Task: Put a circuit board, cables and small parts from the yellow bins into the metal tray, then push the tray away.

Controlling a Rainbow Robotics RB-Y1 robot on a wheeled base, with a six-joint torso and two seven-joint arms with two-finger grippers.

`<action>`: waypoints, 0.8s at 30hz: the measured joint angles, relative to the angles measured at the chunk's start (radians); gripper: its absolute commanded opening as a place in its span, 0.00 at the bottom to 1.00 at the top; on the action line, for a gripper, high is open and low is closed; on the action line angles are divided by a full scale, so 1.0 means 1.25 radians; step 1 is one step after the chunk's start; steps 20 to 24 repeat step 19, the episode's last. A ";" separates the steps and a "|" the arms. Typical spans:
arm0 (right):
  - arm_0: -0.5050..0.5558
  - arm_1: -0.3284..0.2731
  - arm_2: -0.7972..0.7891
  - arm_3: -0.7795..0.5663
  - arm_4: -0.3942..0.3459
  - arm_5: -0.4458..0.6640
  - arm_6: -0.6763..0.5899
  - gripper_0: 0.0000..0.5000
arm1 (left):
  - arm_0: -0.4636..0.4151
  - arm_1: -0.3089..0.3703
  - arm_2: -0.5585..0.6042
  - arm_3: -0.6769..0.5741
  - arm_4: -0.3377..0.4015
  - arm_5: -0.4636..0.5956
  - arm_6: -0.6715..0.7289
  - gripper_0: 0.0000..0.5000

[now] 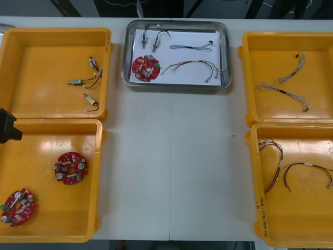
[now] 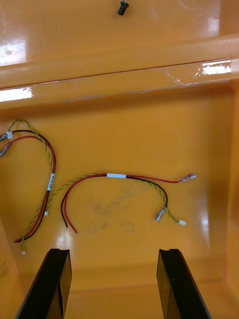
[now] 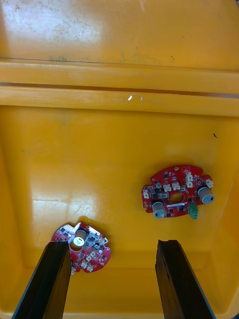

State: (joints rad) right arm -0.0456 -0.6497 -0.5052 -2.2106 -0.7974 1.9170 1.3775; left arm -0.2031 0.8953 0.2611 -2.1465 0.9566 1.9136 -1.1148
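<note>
The metal tray (image 1: pixel 177 23), white inside, stands at the table's far middle. It holds a red circuit board (image 1: pixel 145 67), two small metal parts (image 1: pixel 155 39) and two cables (image 1: pixel 193 63). My left gripper (image 3: pixel 113 281) hangs open above the near left yellow bin (image 1: pixel 99 177). One circuit board (image 3: pixel 82 246) lies just beyond its left finger (image 3: pixel 47 279), another board (image 3: pixel 177 197) farther off. Over the near right bin (image 1: pixel 253 182) my right gripper (image 2: pixel 113 284) is open, with two red and yellow cables (image 2: pixel 116 175) lying ahead of its fingers.
The far left bin (image 1: pixel 106 62) holds several small metal parts (image 1: pixel 83 82). Twisted blue and white cables (image 1: pixel 283 92) lie in the far right bin (image 1: pixel 244 67). A black piece of my left arm (image 1: pixel 8 126) shows at the left edge. Bare table runs between the bins.
</note>
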 measured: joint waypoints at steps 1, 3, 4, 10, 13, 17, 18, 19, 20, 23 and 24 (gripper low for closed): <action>0.000 0.000 0.000 0.000 0.000 0.000 0.000 1.00 | 0.000 0.000 0.000 0.000 0.000 0.000 0.000 1.00; 0.000 0.000 0.000 0.000 0.000 0.000 0.000 1.00 | 0.000 0.000 0.000 0.000 0.000 0.000 0.000 1.00; 0.000 0.000 0.000 0.000 0.000 0.000 0.000 1.00 | 0.000 0.000 0.000 0.000 0.000 0.000 0.000 1.00; 0.000 0.000 0.000 0.000 0.000 0.000 0.000 1.00 | 0.000 0.000 0.000 0.000 0.000 0.000 0.000 1.00; 0.000 0.000 0.000 0.000 0.000 0.000 0.000 1.00 | 0.000 0.000 0.000 0.000 0.000 0.000 0.000 1.00; 0.000 0.000 0.000 0.000 0.000 0.000 0.000 1.00 | 0.000 0.000 0.000 0.000 0.000 0.000 0.000 1.00; 0.000 0.000 0.000 0.000 0.000 0.000 0.000 1.00 | 0.000 0.000 0.000 0.000 0.000 0.000 0.000 1.00; 0.000 0.000 0.000 0.000 0.000 0.000 0.000 1.00 | 0.000 0.000 0.000 0.000 0.000 0.000 0.000 1.00; 0.000 0.000 0.000 0.000 0.000 0.000 0.000 1.00 | 0.000 0.000 0.000 0.000 0.000 0.000 0.000 1.00; 0.000 0.000 0.000 0.000 0.000 0.000 0.000 1.00 | 0.000 0.000 0.000 0.000 0.000 0.000 0.000 1.00; 0.000 0.000 0.000 0.000 0.000 0.000 0.000 1.00 | 0.000 0.000 0.000 0.000 0.000 0.000 0.000 1.00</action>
